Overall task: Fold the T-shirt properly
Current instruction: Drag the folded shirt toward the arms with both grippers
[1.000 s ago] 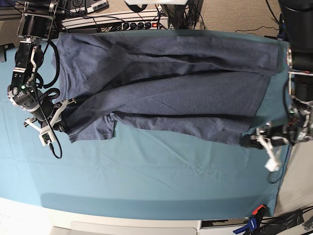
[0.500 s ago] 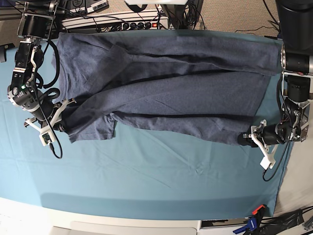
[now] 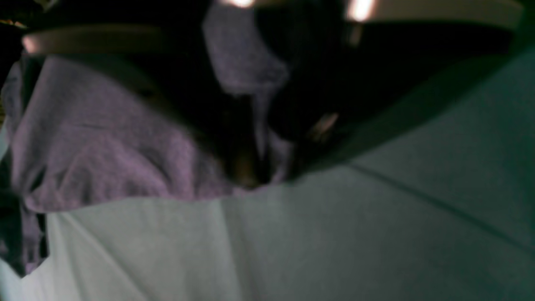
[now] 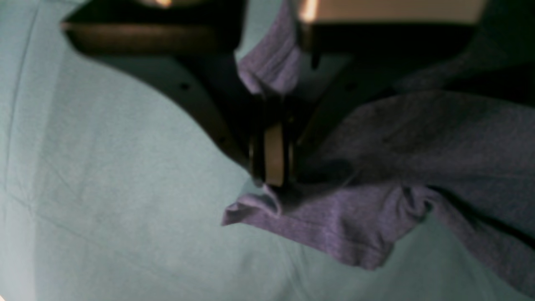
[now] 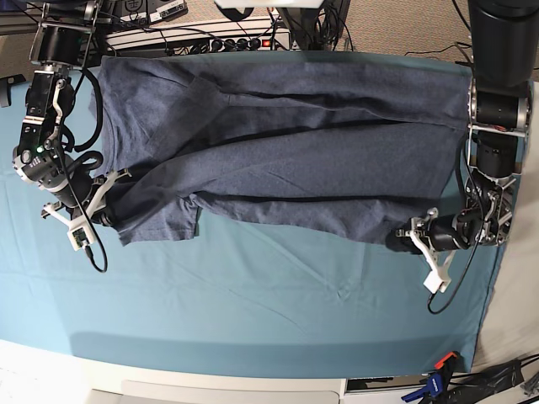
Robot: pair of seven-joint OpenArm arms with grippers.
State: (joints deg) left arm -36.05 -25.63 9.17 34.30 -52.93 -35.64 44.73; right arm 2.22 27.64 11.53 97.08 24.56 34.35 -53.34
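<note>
My right tool [image 4: 271, 167] is clamped on a sleeve-end corner of the T-shirt [image 5: 286, 160], holding it above the teal surface [image 5: 253, 311]. My left tool [image 5: 402, 239] sits at the hem corner; its wrist view is dark and blurred, cloth bunched between the fingers [image 3: 322, 125], and it is still closing on the fabric. The shirt lies lengthwise across the far half of the surface, near edge loosely doubled. I judge the second corner is being taken for a lengthwise fold; next, lift together, evenly. Only the base view shows the whole garment; only the wrists show the fingertips close up.
</note>
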